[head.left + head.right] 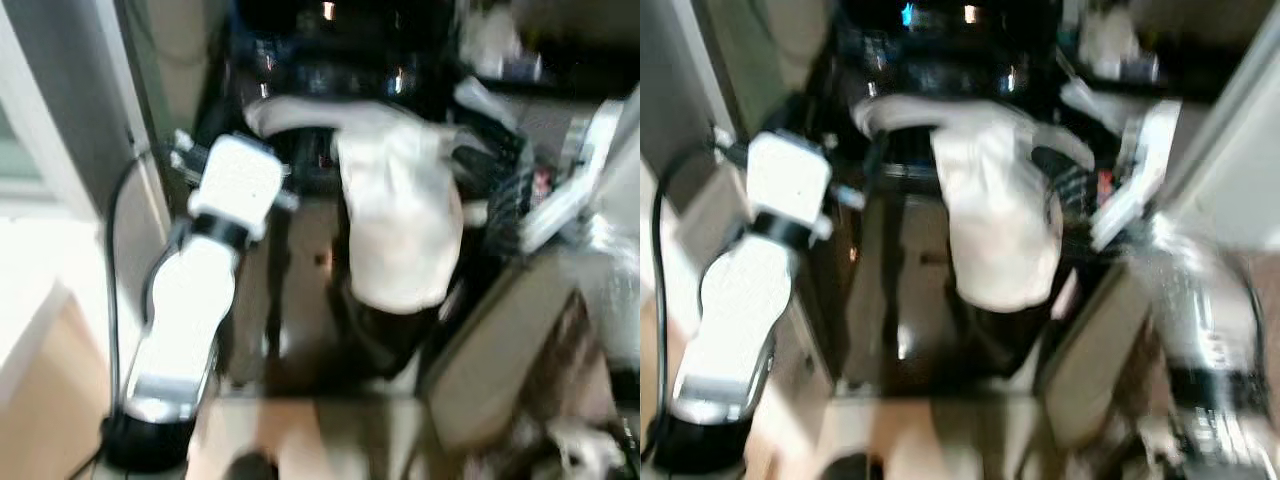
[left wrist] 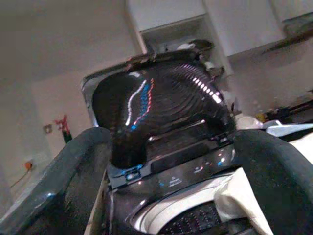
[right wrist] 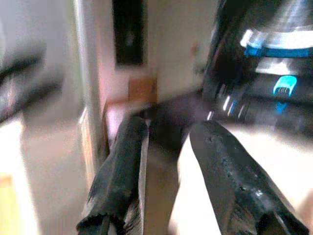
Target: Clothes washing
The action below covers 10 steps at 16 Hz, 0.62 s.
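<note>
Left wrist view: top-load washing machine [image 2: 171, 181] lid up, left gripper [image 2: 166, 196] fingers spread, white cloth between them. Right gripper [image 3: 161, 191] also parted. White garment [image 1: 400, 225] is draped at 12 o'clock; could be snagged on the drum rim, probably.

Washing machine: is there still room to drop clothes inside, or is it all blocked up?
Mostly room. The drum mouth under the raised lid looks bare, bordered by a white garment draped over its rim. The left gripper hovers open before it. Beside the garment, on the robot's right, the blurry right gripper crowds in.
</note>
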Tool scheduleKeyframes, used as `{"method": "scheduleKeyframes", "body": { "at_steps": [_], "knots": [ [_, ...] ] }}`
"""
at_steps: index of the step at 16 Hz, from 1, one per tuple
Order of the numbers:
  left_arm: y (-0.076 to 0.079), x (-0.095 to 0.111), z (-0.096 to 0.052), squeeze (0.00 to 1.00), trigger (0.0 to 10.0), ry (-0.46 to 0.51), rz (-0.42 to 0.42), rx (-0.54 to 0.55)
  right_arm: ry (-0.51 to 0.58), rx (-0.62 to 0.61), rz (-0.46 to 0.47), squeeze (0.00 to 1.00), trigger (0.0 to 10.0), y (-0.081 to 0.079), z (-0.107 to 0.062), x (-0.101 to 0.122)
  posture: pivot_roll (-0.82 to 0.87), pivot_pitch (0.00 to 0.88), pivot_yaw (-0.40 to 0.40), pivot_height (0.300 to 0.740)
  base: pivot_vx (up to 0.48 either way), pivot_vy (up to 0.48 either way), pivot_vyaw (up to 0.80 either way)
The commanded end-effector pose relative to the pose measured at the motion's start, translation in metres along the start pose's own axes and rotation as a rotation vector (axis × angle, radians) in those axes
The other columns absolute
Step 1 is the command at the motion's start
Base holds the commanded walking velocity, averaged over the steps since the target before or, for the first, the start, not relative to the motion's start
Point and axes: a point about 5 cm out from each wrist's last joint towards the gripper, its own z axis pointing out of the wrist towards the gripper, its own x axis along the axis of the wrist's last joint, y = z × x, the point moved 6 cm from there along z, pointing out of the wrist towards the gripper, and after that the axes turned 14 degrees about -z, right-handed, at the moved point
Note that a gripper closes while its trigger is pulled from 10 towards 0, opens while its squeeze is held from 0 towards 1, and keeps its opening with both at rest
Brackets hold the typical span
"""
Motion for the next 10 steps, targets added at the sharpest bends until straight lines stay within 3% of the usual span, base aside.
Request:
{"method": "scheduleKeyframes", "body": {
  "at_steps": [1, 3, 5, 6, 8, 10],
  "knots": [
    [0.008, 0.002, 0.004, 0.0, 10.0, 0.01, -0.012, -0.038, -0.116, 0.101, 0.005, 0.0, 10.0, -0.028, -0.006, -0.028, 0.0, 0.03, -0.02, 0.74, 0.0, 0.0, 0.0],
    [0.009, 0.001, 0.005, 0.0, 10.0, 0.012, -0.008, -0.041, -0.208, 0.089, 0.023, 0.0, 10.0, -0.034, -0.011, -0.055, 0.0, 0.022, -0.02, 0.74, 0.0, 0.0, 0.0],
    [0.008, 0.001, 0.005, 0.0, 10.0, 0.01, -0.01, -0.039, -0.389, 0.003, 0.041, 0.0, 10.0, -0.034, -0.018, -0.115, 0.03, 0.022, -0.022, 0.74, 0.0, 0.0, 0.0],
    [0.007, 0.001, 0.003, 0.0, 10.0, 0.005, -0.012, -0.036, -0.457, -0.074, -0.011, 0.0, 10.0, -0.027, -0.017, -0.139, 0.03, 0.022, -0.022, 0.74, 0.0, 0.0, 0.0],
    [0.005, -0.001, 0.002, 0.0, 10.0, -0.003, -0.017, -0.026, -0.571, -0.175, -0.106, 0.0, 10.0, -0.023, -0.008, -0.174, 0.05, 0.031, -0.024, 0.74, 0.0, 0.0, 0.0],
    [-0.001, -0.003, 0.001, 0.0, 10.0, -0.02, -0.054, 0.017, -0.6, -0.271, -0.069, 0.0, 10.0, -0.023, 0.007, -0.189, 0.08, 0.047, -0.017, 0.74, 0.0, 0.0, 0.0]
  ]
}}
